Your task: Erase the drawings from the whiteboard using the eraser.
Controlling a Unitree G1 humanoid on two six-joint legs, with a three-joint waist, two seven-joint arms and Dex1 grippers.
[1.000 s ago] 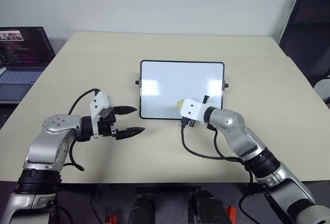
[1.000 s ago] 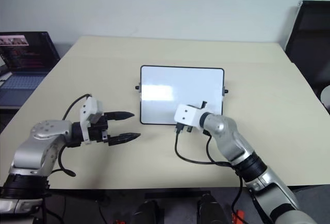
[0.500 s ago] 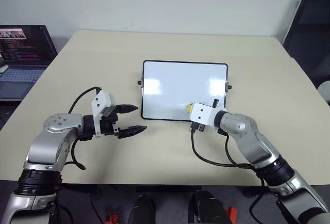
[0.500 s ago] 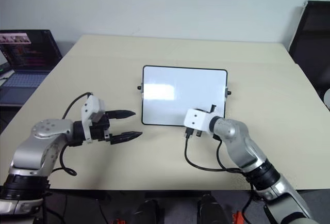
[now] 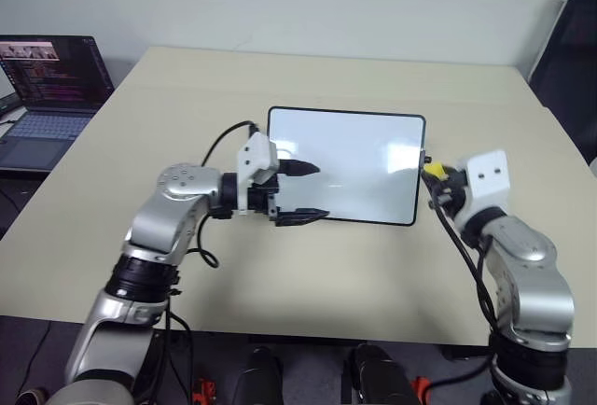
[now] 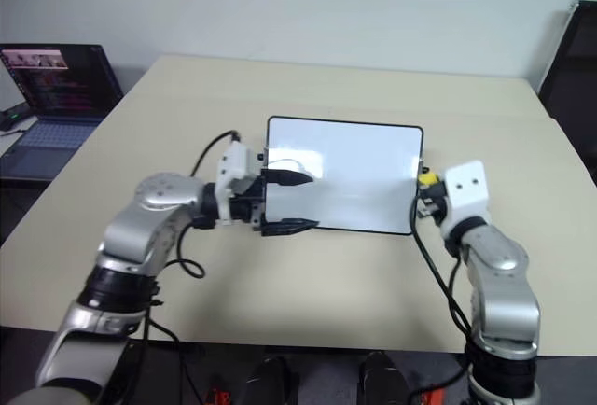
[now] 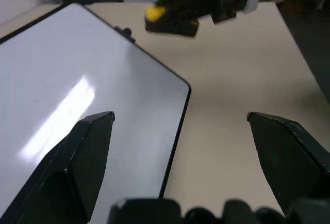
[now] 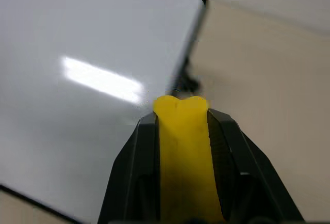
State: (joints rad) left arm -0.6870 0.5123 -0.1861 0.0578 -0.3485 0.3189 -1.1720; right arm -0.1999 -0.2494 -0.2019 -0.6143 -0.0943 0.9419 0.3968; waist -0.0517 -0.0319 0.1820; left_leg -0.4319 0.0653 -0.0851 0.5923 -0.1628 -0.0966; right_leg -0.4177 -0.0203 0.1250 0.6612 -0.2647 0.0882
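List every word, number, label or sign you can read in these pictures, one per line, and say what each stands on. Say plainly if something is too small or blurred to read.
Laptop screen: lines of text and a strip of small images, too small to read.
Whiteboard: no readable writing; the surface looks blank apart from glare.
Eraser: plain yellow, no label.
Nothing else carries text.

The whiteboard (image 5: pixel 359 158) is glossy white with a thin black frame and pale streaks of reflected light. The eraser (image 8: pixel 184 152) is bright yellow, set between black fingers (image 8: pixel 135 167). The table (image 5: pixel 280 265) is plain cream-beige. Both arms are silver-grey with white wrist blocks and black cables. The laptop (image 5: pixel 45 88) is dark grey, its screen black with coloured lines of text.
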